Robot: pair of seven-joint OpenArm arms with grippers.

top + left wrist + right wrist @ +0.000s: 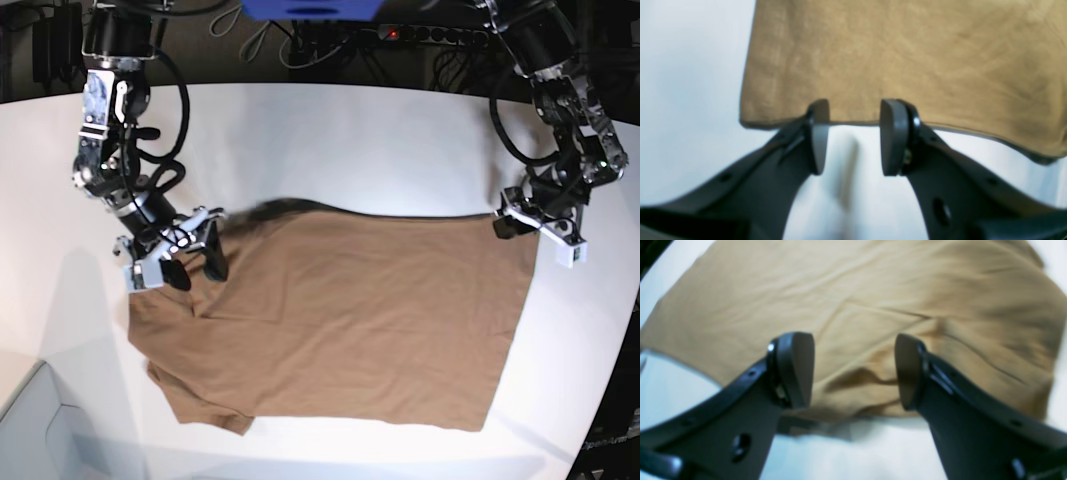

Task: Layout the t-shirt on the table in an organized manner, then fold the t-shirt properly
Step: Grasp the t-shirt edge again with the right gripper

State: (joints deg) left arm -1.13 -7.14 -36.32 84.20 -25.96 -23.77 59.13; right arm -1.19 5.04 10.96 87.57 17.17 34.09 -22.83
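Across the left wrist view, the left gripper (854, 136) has its jaws spread apart with nothing between them, its tips at the straight hem of the t-shirt (907, 60), which lies flat on the white table (690, 83).

Seen from the right wrist, the right gripper (854, 370) stands with its jaws wide apart and empty, above a rumpled, creased part of the t-shirt (873, 296); bare table (853, 453) shows below the cloth.

From the base view, the t-shirt (350, 320) is spread over the middle of the table (350, 140). The right gripper (190, 260) is at its upper left corner, and the left gripper (515, 220) is at its upper right corner.
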